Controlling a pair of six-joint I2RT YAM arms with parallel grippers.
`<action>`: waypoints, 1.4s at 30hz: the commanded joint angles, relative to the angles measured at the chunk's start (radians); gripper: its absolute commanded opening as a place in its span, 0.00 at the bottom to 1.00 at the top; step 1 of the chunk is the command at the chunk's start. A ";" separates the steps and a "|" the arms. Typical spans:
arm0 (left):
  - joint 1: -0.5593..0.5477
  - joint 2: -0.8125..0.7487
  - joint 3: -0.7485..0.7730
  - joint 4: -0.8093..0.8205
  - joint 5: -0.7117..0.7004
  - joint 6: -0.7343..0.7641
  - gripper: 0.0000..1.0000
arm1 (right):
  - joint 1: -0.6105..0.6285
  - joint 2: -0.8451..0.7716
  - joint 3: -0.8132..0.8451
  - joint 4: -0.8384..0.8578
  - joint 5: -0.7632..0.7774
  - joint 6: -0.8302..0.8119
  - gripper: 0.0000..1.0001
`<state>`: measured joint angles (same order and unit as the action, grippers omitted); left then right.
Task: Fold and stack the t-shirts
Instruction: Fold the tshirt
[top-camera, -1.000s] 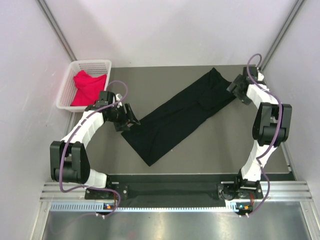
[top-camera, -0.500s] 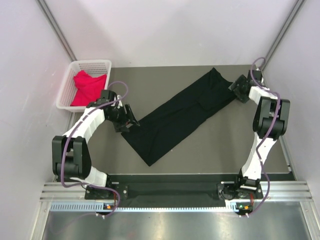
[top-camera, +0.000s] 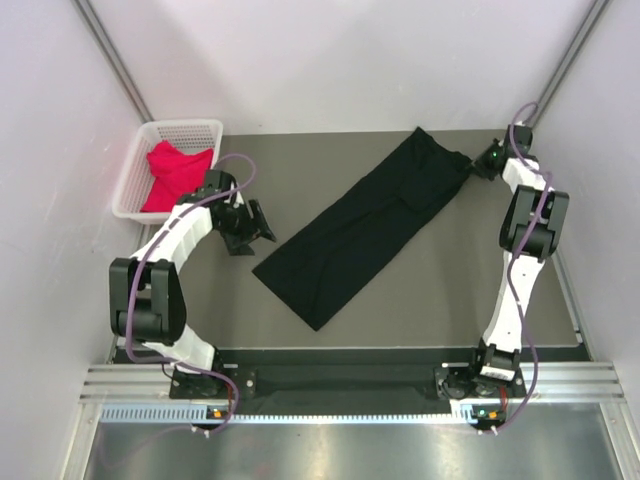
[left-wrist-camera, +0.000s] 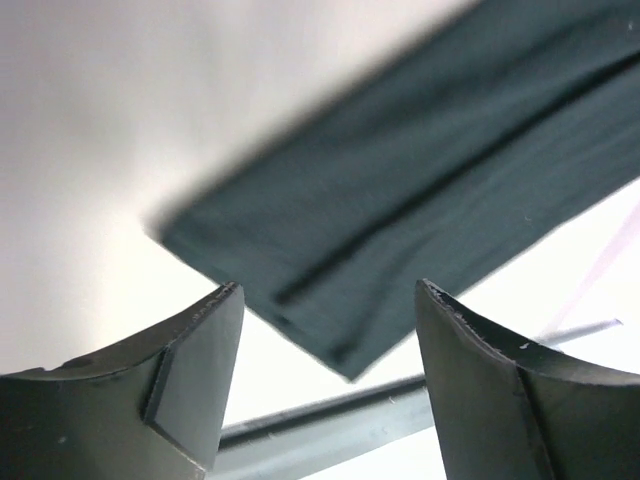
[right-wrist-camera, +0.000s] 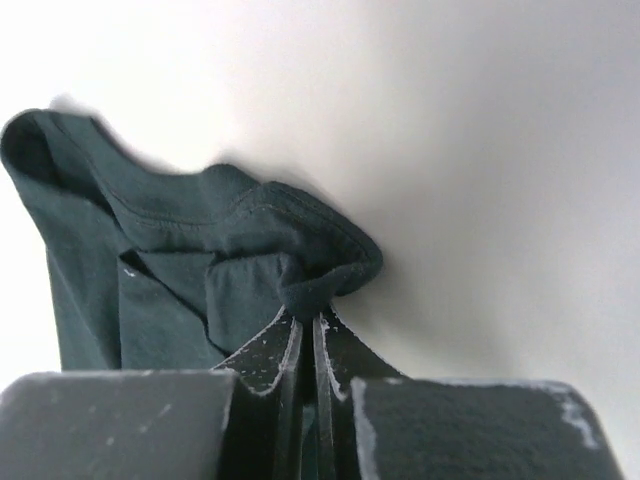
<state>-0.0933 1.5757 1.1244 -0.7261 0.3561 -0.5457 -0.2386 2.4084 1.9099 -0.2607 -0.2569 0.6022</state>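
**Right pincer clamped on the far end, left one wide beside the near end**

Top view: the black t-shirt (top-camera: 365, 230) lies on the table (top-camera: 300, 165) as a long folded band. Its long axis runs diagonally, from the right gripper (top-camera: 470, 169) down toward the left arm's side. That pincer is pressed tight on the band's far end. The left gripper (top-camera: 262, 228) stands apart from the near end, with bare table between it and the cloth ahead of its tips. Behind it, the red-pink t-shirt (top-camera: 178, 172) sits in the basket (top-camera: 185, 127).

Left wrist view: the jaws are wide and hold nothing. The band's near corner lies just ahead, between them.

Right wrist view: the jaws are closed on a bunched hem, and the cloth trails off to their left.

The left arm is judged nearer the free end, so the next fold likely turns on it reaching forward.
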 joint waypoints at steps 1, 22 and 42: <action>-0.008 0.021 0.092 -0.001 -0.101 0.065 0.74 | -0.010 0.110 0.252 -0.029 -0.008 -0.021 0.01; -0.010 0.210 -0.012 0.160 0.116 0.124 0.69 | 0.146 -0.768 -0.489 -0.371 0.028 -0.125 0.75; -0.011 0.202 -0.087 0.099 -0.063 0.151 0.36 | 0.843 -1.099 -1.304 0.230 -0.240 0.390 0.59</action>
<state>-0.1005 1.7821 1.0691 -0.6151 0.3565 -0.4206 0.5648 1.2869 0.6254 -0.2523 -0.4728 0.8673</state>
